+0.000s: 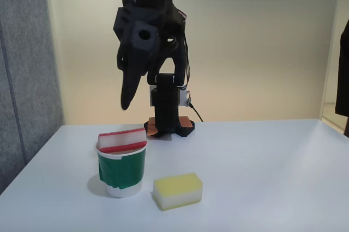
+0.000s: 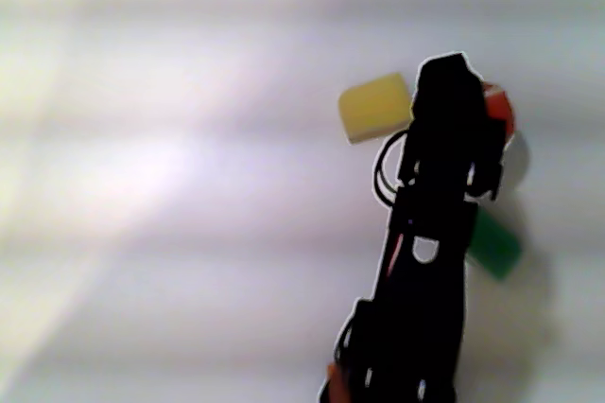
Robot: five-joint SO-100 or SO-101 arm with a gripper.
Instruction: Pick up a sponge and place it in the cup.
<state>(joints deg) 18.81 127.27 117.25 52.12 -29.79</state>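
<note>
The sponge [image 1: 121,139], red on top with a white layer, sits tilted in the mouth of the cup [image 1: 122,171] and sticks up above the rim. The cup is white paper with a wide green band and stands at the front left of the table. My gripper [image 1: 127,103] hangs high above and just behind the cup, pointing down. Its dark fingers taper to one tip with nothing between them. In the other view, my black arm [image 2: 430,233] covers most of the cup [image 2: 497,246], and a red edge of the sponge [image 2: 502,110] peeks out beside it.
A larger yellow-and-white sponge [image 1: 178,190] lies on the white table [image 1: 262,166] just right of the cup; it is also in the other view [image 2: 375,108]. The arm's base [image 1: 170,126] stands at the table's back. A grey panel [image 1: 24,68] borders the left.
</note>
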